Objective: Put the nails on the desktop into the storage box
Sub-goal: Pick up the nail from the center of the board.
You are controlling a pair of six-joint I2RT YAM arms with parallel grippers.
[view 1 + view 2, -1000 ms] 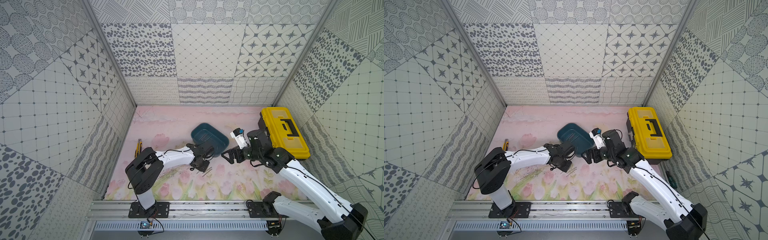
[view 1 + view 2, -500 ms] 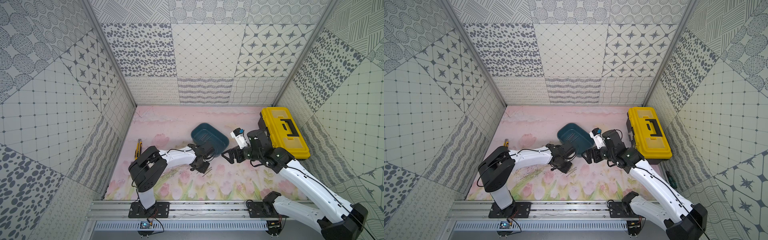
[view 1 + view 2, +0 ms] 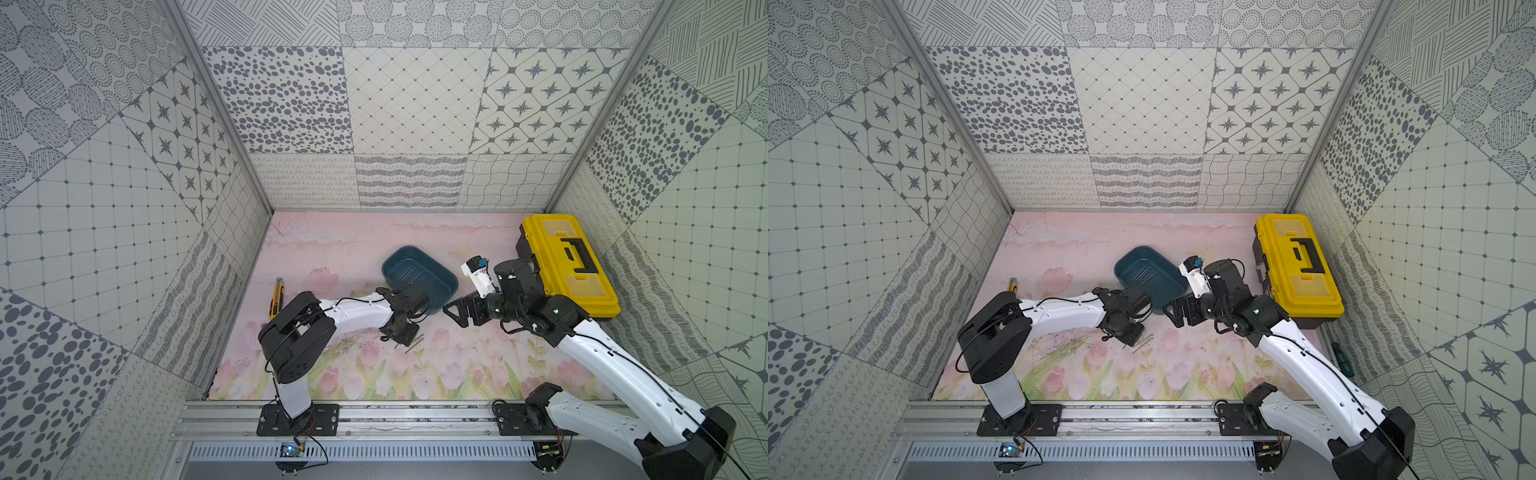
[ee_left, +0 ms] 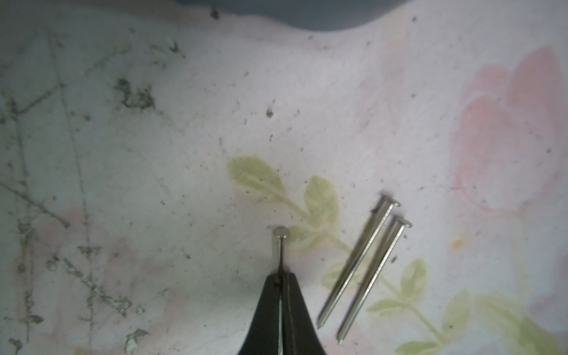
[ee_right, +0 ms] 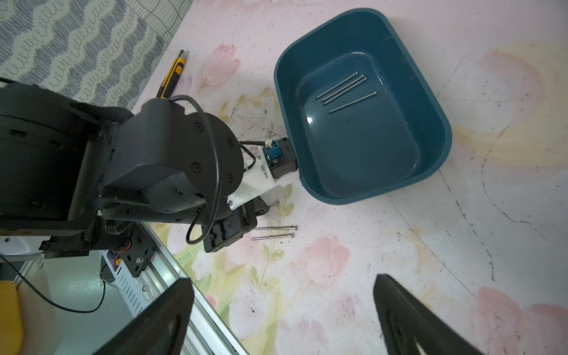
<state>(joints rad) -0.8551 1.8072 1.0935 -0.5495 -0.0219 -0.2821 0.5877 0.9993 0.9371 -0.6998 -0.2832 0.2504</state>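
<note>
My left gripper [image 4: 281, 278] is shut on a thin grey nail [image 4: 280, 242] down at the desktop [image 3: 332, 249]; the nail's head pokes out ahead of the tips. Two more nails [image 4: 358, 261] lie side by side right beside it, also seen in a top view [image 3: 415, 343] and the right wrist view [image 5: 275, 229]. The teal storage box [image 5: 362, 147] sits just behind, in both top views [image 3: 432, 284] [image 3: 1167, 286], with several nails [image 5: 341, 87] on its floor. My right gripper [image 5: 282, 285] hovers open and holds nothing, to the right of the box [image 3: 461, 309].
A yellow toolbox [image 3: 565, 262] with a black handle stands at the right wall. A yellow utility knife [image 3: 276, 297] lies by the left wall. A green-handled screwdriver [image 3: 1339, 357] rests at the right edge. The left arm's body stretches across the desktop's left half.
The left gripper's jaws have closed onto the nail. The left arm's elbow shifted a little; the right arm has not moved.
</note>
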